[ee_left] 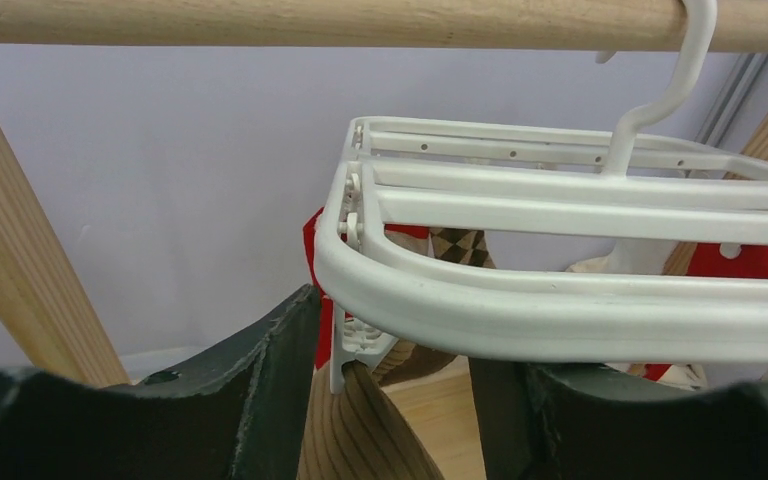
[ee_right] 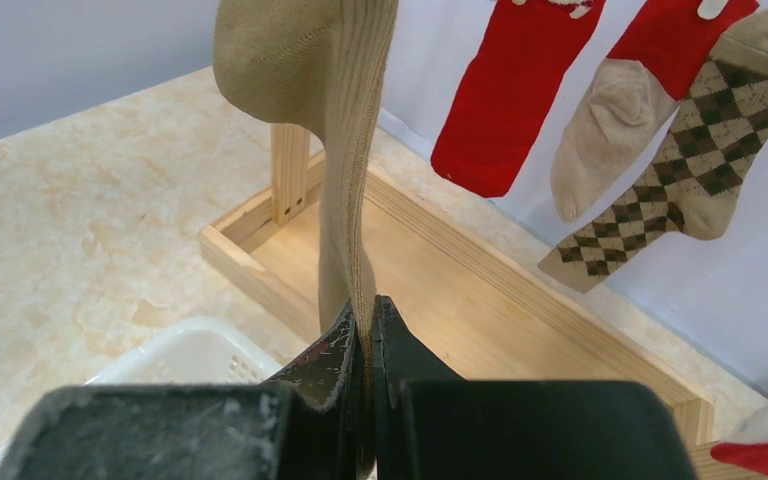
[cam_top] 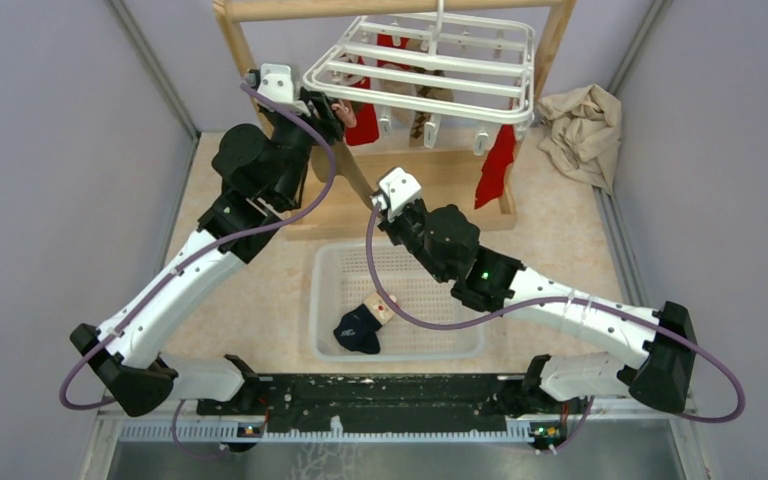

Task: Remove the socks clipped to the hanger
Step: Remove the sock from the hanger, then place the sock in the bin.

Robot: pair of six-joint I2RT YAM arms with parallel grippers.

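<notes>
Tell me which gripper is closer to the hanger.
Left. The left gripper has its open jaws either side of the hanger corner; the right gripper sits lower, shut on the tan sock hanging from it.

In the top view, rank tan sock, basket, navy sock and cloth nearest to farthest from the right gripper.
1. Tan sock, pinched in the right gripper.
2. Basket, just in front.
3. Navy sock, inside basket, near-left corner.
4. Cloth, far right, back.

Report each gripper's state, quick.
Left gripper: open, straddling a corner clip of the hanger.
Right gripper: shut on the tan sock.
</notes>
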